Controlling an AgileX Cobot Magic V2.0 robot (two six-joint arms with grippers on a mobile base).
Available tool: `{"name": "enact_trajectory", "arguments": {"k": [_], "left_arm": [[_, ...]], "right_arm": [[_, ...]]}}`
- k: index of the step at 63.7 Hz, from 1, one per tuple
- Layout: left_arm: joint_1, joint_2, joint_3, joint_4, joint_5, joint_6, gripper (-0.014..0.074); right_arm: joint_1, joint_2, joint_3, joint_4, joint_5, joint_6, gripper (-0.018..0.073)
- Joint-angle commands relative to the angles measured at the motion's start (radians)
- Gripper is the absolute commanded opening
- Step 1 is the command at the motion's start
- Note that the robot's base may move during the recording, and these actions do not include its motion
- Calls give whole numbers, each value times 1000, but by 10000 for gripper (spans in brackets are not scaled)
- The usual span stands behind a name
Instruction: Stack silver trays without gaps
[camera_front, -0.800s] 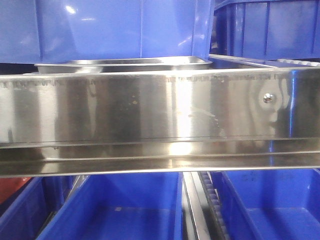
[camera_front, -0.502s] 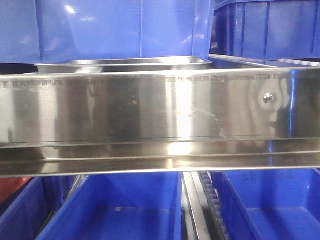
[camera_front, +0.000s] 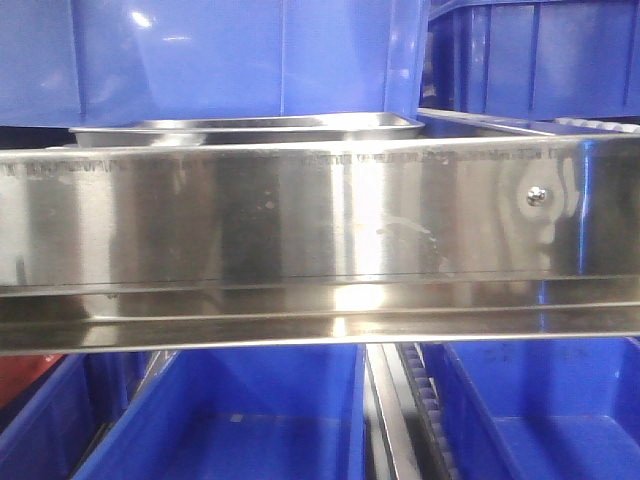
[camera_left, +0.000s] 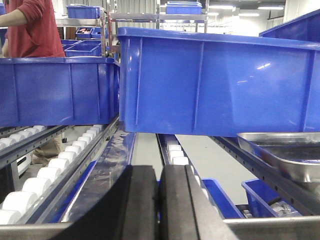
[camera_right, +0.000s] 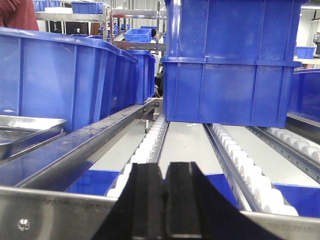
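Roller-track shelving loaded with blue plastic bins (camera_left: 215, 85) fills our view. We find the shiny silver rectangular steel tray (camera_left: 287, 152) ahead and right of the left gripper (camera_left: 159, 172), ahead and left of the right gripper (camera_right: 164, 170), just beside a bin. Both pairs of black fingers press together, holding nothing. White rollers (camera_left: 55, 167) run left of the left fingers.

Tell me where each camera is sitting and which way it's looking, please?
Front view: level with the shelf rail, facing it; silver tray and blue bin behind; no robot parts.
Left wrist view: on the left arm, facing a blue bin past rollers; left jaws shut below.
Right wrist view: on the right arm, facing stacked blue bins; right jaws shut below.
Shared: both wrist views catch a silver tray at one edge.
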Motion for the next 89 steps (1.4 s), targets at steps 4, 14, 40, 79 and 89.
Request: {"name": "enact_trajectory", "arguments": {"k": [4, 14, 40, 79, 89], "left_arm": [[-4, -3, -2, -5, -16, -2, -6], [-4, -3, -2, -5, -18, -2, -6], [-4, -3, -45, -61, -212, -2, -6], [-4, 13, -457, -219, 487, -2, -6], [-4, 13, -457, -295, 480, -2, -6]], "right_arm": [[-3, -3, 0, -3, -17, -4, -79], [-3, -3, 0, -3, -17, -4, -79], [-4, -3, 0, 6, -177, -4, -79], [108, -3, -189, 436, 133, 11, -79], [108, -3, -197, 438, 174, 11, -79]]}}
